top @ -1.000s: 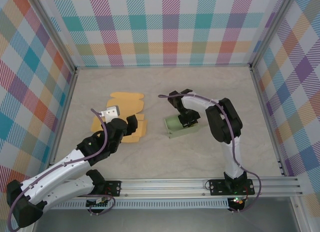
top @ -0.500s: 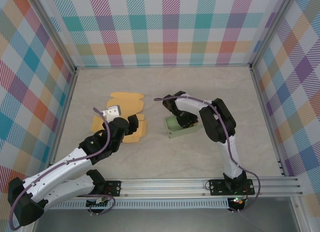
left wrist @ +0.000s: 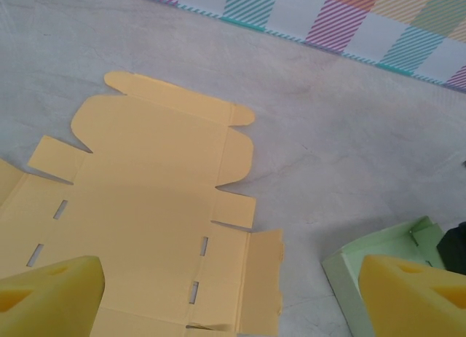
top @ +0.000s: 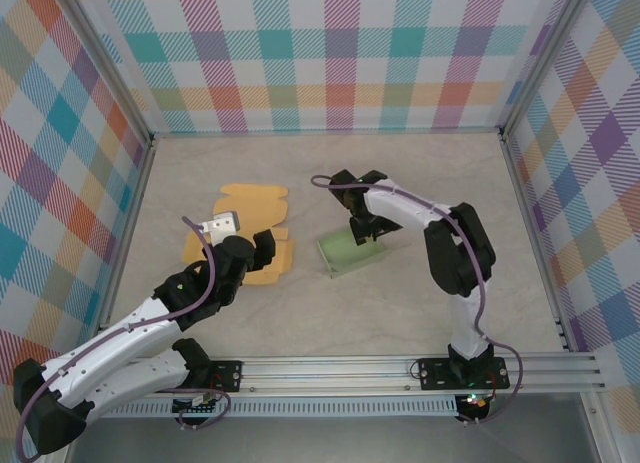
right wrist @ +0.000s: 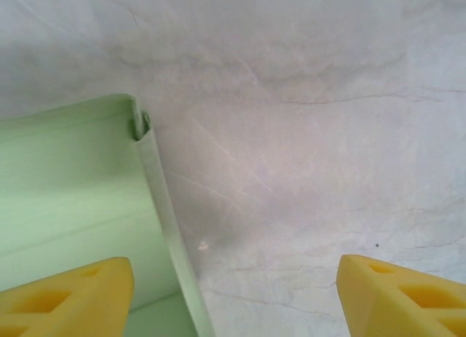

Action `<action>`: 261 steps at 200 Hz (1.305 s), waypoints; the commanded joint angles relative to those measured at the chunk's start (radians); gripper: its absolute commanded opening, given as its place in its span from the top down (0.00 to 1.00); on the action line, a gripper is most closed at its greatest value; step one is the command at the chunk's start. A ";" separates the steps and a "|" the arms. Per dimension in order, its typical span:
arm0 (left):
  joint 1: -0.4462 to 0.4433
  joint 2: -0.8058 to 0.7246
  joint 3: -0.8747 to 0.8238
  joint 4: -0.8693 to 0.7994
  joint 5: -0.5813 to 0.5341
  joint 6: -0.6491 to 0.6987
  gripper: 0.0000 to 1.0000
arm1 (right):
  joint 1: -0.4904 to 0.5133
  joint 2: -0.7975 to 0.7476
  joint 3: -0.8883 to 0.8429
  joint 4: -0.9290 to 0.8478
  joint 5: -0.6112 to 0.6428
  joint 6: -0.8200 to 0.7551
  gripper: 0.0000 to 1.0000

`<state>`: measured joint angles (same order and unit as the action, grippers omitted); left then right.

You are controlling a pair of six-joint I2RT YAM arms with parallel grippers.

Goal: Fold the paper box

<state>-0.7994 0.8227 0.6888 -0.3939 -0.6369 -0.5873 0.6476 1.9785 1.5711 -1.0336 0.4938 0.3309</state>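
Nearest the arm bases, the left gripper hangs spread wide and empty over a flat orange cardboard cutout, while to its right the pale green paper box sits mid-table, the right gripper at its far wall, fingers parted, clasping nothing.

Wall of green paper box between wide-apart yellow fingers

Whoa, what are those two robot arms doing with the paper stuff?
They're folding paper boxes. The right gripper hovers open over one corner of a green box whose walls already stand up. The left gripper is open too, above a flat orange cardboard sheet that isn't folded yet.
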 commanded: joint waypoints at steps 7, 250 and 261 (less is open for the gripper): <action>0.014 0.010 -0.012 -0.018 0.007 0.002 0.10 | 0.004 -0.169 -0.004 0.013 -0.070 -0.023 0.23; 0.016 0.132 -0.044 0.040 0.030 0.034 0.10 | 0.003 -1.042 -0.778 0.546 -0.465 0.723 0.00; 0.016 0.131 -0.044 0.040 0.029 0.035 0.10 | 0.003 -1.022 -0.776 0.544 -0.465 0.716 0.00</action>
<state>-0.7956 0.9649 0.6529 -0.3607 -0.5953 -0.5720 0.6476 0.9283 0.7559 -0.5167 0.0250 1.0302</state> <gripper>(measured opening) 0.900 0.997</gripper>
